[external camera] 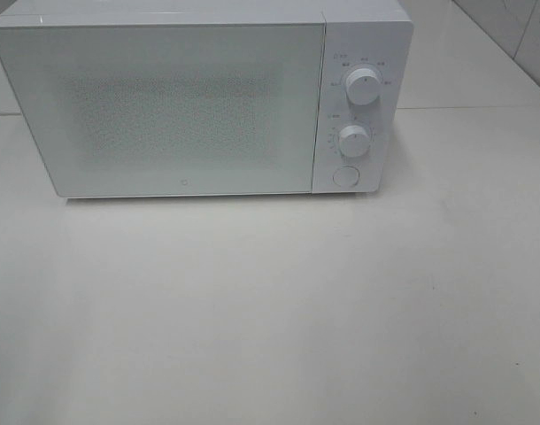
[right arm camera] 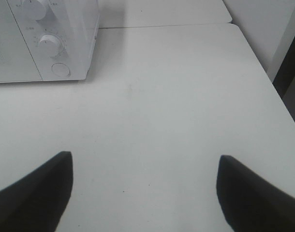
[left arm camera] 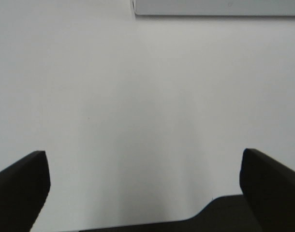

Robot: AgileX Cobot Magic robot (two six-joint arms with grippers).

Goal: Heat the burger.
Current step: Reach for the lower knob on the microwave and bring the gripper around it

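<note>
- Microwave oven [external camera: 199, 97] sits at the back of the white table [external camera: 270, 319] in the high view, with its front toward me. Its door [external camera: 164, 106] is closed flat, and I cannot see through the speckled frosted panel.
- A control strip runs to the right of the door: the upper knob [external camera: 364, 88], the lower knob [external camera: 353, 140] beneath it, and the round button [external camera: 345, 176] at the bottom.
- I cannot tell from any of these views where the burger is.
- In the left wrist view, my left claw [left arm camera: 143, 164] is released. Its two dark fingers [left arm camera: 22, 193] are spread wide, with only bare tabletop between them, so it grasps nothing. The lower edge of the microwave oven [left arm camera: 215, 7] shows ahead, well apart from the fingertips.
- In the right wrist view, my right claw [right arm camera: 145, 163] is also released. Its fingers [right arm camera: 244, 193] stand wide apart with nothing but tabletop between them.
- Ahead of that claw is the control end of the microwave oven [right arm camera: 75, 38], well apart from the fingertips. The lower knob [right arm camera: 50, 44] and round button [right arm camera: 60, 70] are plain to see there, while the upper knob [right arm camera: 34, 7] is cut off by the edge of the view.
- A seam [right arm camera: 162, 25] crosses the surface beside the oven, where a second tabletop joins on behind.
</note>
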